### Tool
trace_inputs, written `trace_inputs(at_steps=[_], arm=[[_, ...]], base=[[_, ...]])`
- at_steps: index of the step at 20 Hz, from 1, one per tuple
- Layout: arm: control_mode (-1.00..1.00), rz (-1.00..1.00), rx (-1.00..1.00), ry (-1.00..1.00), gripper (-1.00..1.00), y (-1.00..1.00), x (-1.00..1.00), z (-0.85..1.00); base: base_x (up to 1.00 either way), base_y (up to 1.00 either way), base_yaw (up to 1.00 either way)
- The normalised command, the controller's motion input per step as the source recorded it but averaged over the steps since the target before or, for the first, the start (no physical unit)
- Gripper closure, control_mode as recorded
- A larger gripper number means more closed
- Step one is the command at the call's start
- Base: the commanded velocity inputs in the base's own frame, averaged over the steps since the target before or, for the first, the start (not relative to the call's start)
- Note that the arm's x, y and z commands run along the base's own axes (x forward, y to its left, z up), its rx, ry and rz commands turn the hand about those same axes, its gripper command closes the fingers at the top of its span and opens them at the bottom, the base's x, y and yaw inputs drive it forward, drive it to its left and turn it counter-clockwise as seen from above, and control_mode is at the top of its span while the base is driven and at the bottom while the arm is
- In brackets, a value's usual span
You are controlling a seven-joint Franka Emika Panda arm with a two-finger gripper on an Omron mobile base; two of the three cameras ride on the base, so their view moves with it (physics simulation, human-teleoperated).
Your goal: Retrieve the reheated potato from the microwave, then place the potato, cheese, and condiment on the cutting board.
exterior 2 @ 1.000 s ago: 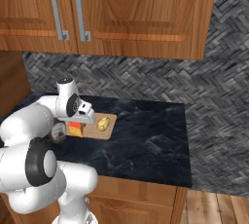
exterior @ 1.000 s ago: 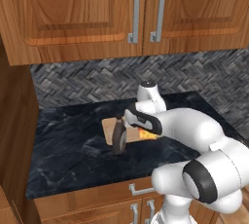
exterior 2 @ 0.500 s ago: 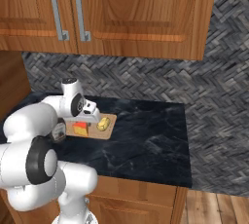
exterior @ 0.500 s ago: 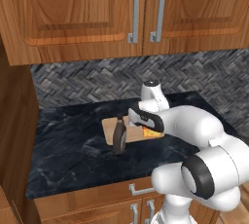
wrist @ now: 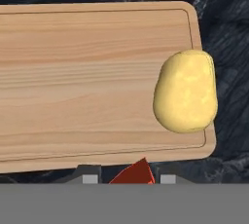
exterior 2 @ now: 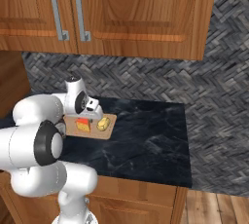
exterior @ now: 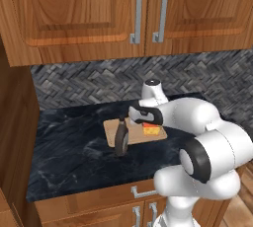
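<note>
Claw (wrist: 129, 178) is clamped on the cheese (wrist: 132, 173). In the hand view the red tip of the wedge pokes up between the two small finger tips (wrist: 89, 178). In the left base view the cheese (exterior: 151, 130) sits low over the right end of the cutting board (exterior: 111, 128). I cannot tell if it touches the wood.

The potato (wrist: 186, 90) lies on the cutting board (wrist: 87, 72), right at one short end, with its side hanging a bit over the rim. In the right base view the potato (exterior 2: 102, 123) is just beside the cheese (exterior 2: 82, 125).

The condiment (exterior: 121, 137) stands upright at the front edge of the board, near its left corner. I cannot tell if it is on the board or just in front of it.

The board lies flat on a dark, shiny worktop (exterior: 69, 142) with pale marble streaks. Behind it is a wall of grey zigzag tiles (exterior: 84, 83). Brown wooden cupboards (exterior: 74, 9) with silver handles (exterior: 134, 11) hang above. There are wooden drawers (exterior: 99, 206) under the worktop, a tall wooden panel (exterior: 12, 122) at the left, and a wooden floor (exterior 2: 219, 208) at the right.

Since a second ago, the claw and the cheese have slid a little closer to the potato. The potato, the condiment and the board have stayed where they were.
</note>
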Motion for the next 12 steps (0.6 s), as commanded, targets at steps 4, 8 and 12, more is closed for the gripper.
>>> trace_inputs(at_steps=[4, 8, 12], arm=[[-1.0, 0.0, 0.05, 0.0, 1.0, 0.08, 0.31, -0.02], [-1.0, 0.0, 0.07, 0.0, 1.0, 0.03, 0.26, -0.05], [-1.0, 0.0, 0.08, -0.02, 1.0, 0.06, 0.15, -0.13]], base=[[0.0, 0.0, 0.0], [0.0, 0.0, 0.0], [0.0, 0.0, 0.0]])
